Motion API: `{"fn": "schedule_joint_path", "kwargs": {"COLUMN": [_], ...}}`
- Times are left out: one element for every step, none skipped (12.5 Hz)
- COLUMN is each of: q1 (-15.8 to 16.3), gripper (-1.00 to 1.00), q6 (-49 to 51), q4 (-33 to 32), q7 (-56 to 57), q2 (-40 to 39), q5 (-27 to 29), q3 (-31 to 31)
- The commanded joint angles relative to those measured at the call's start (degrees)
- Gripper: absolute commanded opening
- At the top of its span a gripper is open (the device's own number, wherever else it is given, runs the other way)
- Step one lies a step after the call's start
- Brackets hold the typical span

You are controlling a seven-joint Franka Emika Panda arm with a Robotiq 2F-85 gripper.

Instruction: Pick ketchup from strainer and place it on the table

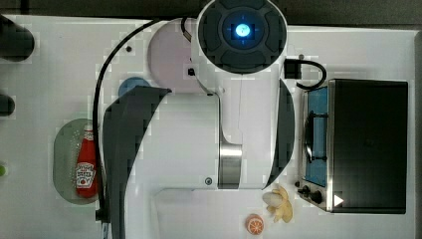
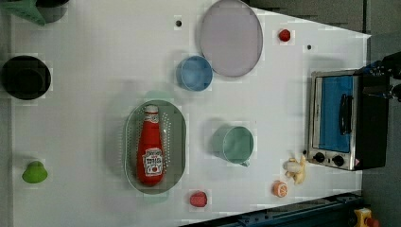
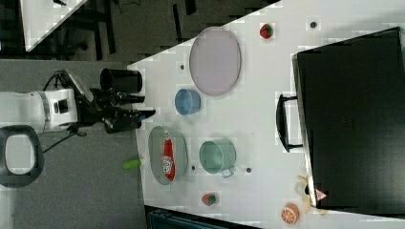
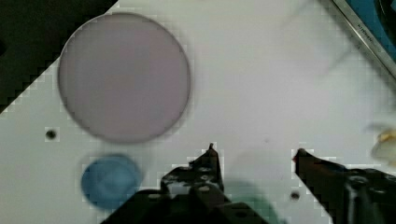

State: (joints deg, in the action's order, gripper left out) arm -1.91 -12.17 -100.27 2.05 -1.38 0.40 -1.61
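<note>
White surface (image 2: 94,71): ketchup (image 2: 150,146) lying flat inside the strainer (image 2: 176,142), cap toward the blue bowl (image 2: 195,73). Gripper (image 4: 254,151) spread apart, empty, above the surface.

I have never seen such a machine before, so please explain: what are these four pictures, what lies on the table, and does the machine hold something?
This is one robot arm over a white table. Three pictures come from cameras fixed around the scene; the fourth comes from a camera on the arm's wrist, looking past its tool. The tool has two fingers, which stand open and hold nothing.

In the left view, a red ketchup bottle lies inside a pale green strainer. Around it are a blue bowl, a pale pink plate, a green cup, a toaster oven, a peeled banana, an orange slice and two strawberries, one near the strainer.
</note>
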Motion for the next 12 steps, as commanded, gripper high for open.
{"fn": "schedule_joint_path", "kwargs": {"q1": [-6.47,-5.86,-5.20,-4.61,-4.20,-3.89,-3.72,-3.57,-3.49,-3.38,-3.20,-3.08], "gripper": [0.58,0.81,1.00,1.00,1.00,1.00,1.00,1.00,1.00,1.00,1.00,1.00], "q6": [5.44,5.35,5.15,4.99,4.95,4.93,4.77,4.23,3.57,2.60,1.69,0.46], "q4": [-6.67,-6.66,-6.67,-6.67,-6.67,-6.67,-6.67,-6.69,-6.74,-6.85,-7.11,-7.67], "q7": [-1.87,-1.87,-1.87,-1.93,-2.07,-2.16,-2.30,-2.32,-2.38,-2.44,-2.44,-2.44], "q2": [9.29,8.98,8.54,8.07,7.56,7.05,6.49,5.89,5.21,4.29,3.29,2.29], "q5": [2.74,2.94,2.98,2.98,2.98,2.98,2.98,2.90,2.90,2.90,2.89,2.89], "q3": [-7.19,-8.55,-10.48,-12.76,-15.36,-18.02,-20.72,-23.60,-26.46,-29.17,-31.89,-34.57]}}
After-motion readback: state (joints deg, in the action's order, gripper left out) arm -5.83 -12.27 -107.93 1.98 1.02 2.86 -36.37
